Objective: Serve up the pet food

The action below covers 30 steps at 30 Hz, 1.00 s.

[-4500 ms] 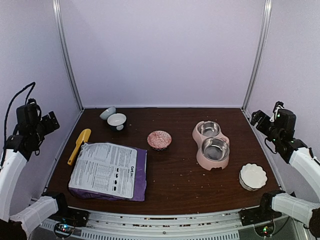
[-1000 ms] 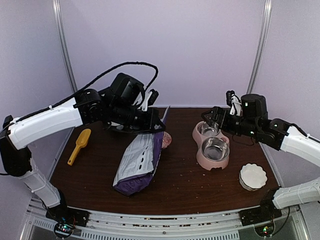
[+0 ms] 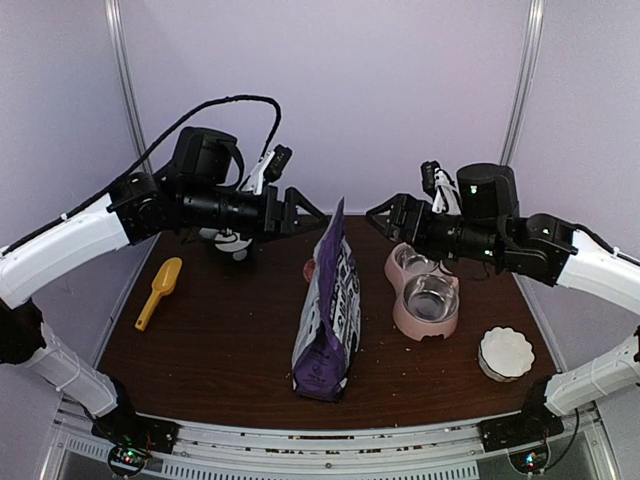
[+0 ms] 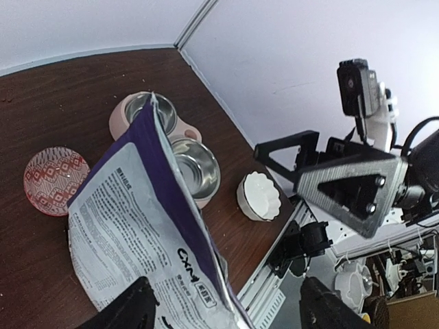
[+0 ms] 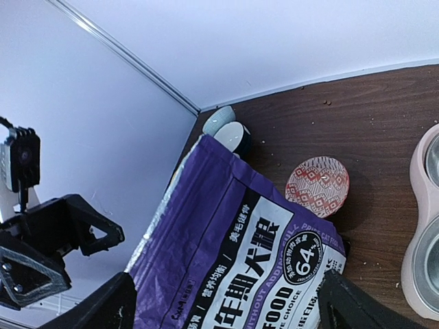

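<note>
Bag (image 3: pixel 328 310) upright on tabletop (image 3: pixel 220 330); our left tool (image 3: pixel 305 213), right tool (image 3: pixel 385 215) both spread wide flanking its top, holding nothing. We see feeder (image 3: pixel 408 322) bowls bare: pouring all left.

The purple bag (image 3: pixel 328 310) stands in front of the red patterned bowl (image 3: pixel 308 268), so the top view shows only a sliver of it. What the bag holds cannot be seen in any view. The two small bowls (image 3: pixel 232 243) are largely hidden behind the left arm. In the wrist views the bottom edge cuts off the bag's lower part, and the left tool (image 4: pixel 223 282) and right tool (image 5: pixel 226 274) show only their finger ends. The pink feeder (image 5: pixel 429 226) runs off the right edge.
</note>
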Each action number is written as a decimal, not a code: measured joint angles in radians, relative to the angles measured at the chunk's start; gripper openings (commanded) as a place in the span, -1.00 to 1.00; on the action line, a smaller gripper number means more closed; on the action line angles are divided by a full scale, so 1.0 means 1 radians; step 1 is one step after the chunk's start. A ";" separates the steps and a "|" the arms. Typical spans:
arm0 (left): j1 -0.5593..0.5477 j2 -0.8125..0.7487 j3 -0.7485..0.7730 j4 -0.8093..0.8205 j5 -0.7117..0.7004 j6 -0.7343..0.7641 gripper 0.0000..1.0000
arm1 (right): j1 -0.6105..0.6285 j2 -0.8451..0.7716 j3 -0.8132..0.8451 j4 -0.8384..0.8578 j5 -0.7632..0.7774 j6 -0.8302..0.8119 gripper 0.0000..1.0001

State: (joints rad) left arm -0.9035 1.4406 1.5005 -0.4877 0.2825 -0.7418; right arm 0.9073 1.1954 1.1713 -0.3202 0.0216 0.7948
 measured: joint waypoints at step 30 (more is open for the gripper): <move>0.019 0.034 -0.010 -0.093 0.182 0.034 -0.52 | 0.075 0.084 0.153 -0.130 0.095 0.011 0.77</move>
State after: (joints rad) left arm -0.8845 1.4742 1.4906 -0.5808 0.4641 -0.7078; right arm 0.9825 1.2793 1.3239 -0.4507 0.1169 0.8062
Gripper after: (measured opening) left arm 0.328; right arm 0.884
